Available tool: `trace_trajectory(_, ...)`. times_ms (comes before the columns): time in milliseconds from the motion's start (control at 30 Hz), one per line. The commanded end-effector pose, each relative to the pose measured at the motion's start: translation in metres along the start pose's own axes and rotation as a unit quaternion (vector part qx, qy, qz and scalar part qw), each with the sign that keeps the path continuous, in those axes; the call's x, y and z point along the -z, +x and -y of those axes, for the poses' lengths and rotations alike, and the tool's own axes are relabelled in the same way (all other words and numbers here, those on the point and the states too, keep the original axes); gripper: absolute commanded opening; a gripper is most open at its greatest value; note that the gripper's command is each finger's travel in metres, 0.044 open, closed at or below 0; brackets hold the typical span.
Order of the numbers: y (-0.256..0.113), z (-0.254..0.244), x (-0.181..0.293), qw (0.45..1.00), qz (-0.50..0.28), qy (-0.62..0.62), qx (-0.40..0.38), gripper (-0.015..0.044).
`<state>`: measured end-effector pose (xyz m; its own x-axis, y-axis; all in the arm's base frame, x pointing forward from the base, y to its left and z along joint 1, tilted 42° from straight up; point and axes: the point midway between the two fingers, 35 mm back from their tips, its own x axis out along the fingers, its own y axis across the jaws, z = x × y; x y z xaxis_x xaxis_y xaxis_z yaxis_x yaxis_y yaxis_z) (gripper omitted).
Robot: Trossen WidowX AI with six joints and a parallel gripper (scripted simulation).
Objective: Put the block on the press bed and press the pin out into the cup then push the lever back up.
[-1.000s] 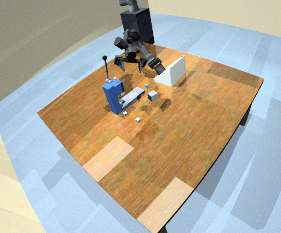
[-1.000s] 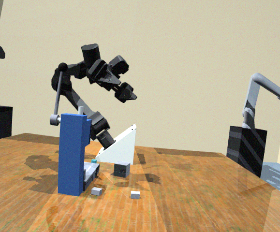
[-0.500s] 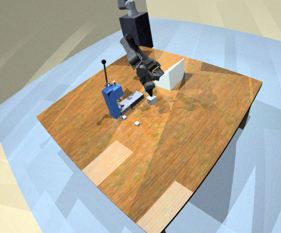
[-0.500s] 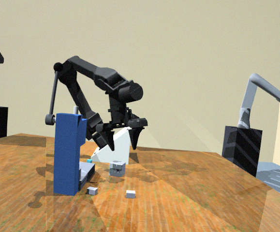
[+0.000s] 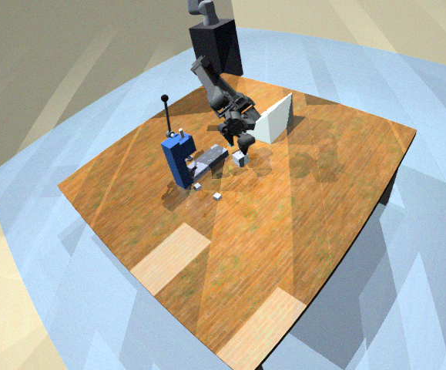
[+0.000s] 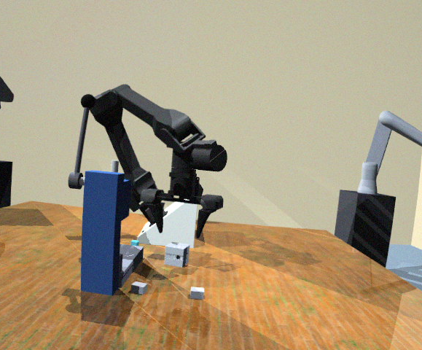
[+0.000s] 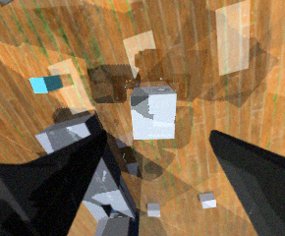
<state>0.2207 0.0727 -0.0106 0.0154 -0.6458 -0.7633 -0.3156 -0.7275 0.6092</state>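
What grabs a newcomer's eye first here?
The tall blue press, its lever standing up beside it with a black ball on top. Next, the dark arm reaching over the table, its open claw above the pale block.

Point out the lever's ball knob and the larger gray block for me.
Ball knob [image 5: 165, 98] [image 6: 87, 100]: top and exterior views, ball's middle.
Gray block [image 5: 239, 159] [image 6: 174, 254] [image 7: 154, 115]: all views, body.
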Motion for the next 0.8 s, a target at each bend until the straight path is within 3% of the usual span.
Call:
trace_trajectory(0, 0.01, -0.002, -0.003, 1.0, 0.003, -0.012, -0.008, 0.044)
trace_trajectory(767, 0.044, -0.002, -0.002, 1.0, 0.003, -0.011, -0.008, 0.044)
